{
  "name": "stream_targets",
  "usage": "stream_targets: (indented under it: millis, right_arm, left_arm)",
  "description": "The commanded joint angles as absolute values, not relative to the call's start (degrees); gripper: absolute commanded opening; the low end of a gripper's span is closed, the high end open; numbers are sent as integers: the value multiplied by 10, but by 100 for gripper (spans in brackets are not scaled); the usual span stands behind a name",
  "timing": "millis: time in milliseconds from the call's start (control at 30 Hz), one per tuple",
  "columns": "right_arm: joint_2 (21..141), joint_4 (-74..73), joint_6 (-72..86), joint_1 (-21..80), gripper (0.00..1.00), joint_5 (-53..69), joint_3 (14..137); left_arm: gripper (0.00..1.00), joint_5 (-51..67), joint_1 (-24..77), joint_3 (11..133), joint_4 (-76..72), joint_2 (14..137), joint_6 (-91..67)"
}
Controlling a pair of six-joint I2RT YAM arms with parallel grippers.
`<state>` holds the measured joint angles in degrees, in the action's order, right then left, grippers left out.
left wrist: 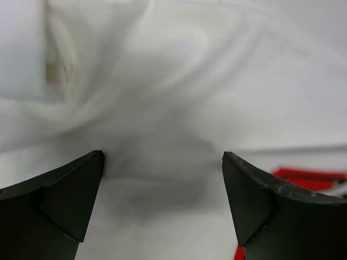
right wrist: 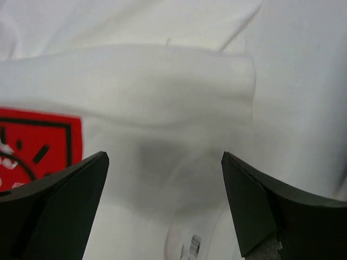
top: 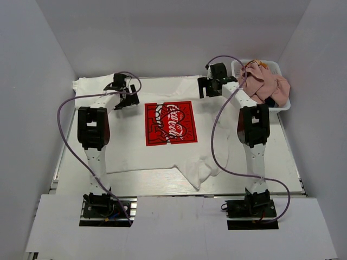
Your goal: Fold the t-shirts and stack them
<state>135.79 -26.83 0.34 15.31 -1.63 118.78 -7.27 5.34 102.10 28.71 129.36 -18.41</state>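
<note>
A white t-shirt with a red square Coca-Cola print [top: 168,123] lies spread on the table, its lower right part bunched. My left gripper [top: 128,97] is open just above the cloth left of the print; its wrist view shows white folds [left wrist: 162,108] and a red corner [left wrist: 309,176]. My right gripper [top: 209,86] is open over the shirt's upper right part; its wrist view shows a folded edge [right wrist: 162,81], the print [right wrist: 38,141] and a small label [right wrist: 192,246]. A pink shirt [top: 264,81] and a navy one [top: 269,101] lie in the basket.
A white mesh basket [top: 276,67] stands at the back right corner, right next to the right arm. Grey walls close in the table on the left, back and right. White panels cover the near edge by the arm bases.
</note>
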Motion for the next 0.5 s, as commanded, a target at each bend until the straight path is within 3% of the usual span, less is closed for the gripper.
stream_targets:
  millis: [0,267,467]
  right_arm:
    - [1239,-299,76,182,90,-66,1129]
    - [1012,-291,122,258,90,-30,760]
    - [915,-296,150,322,89,-65,598]
  left_arm:
    - [100,10,62,957,292,1166,-187]
    - [100,3,68,616,240,927,-296]
    - [100,45,68,464,179,829,-333]
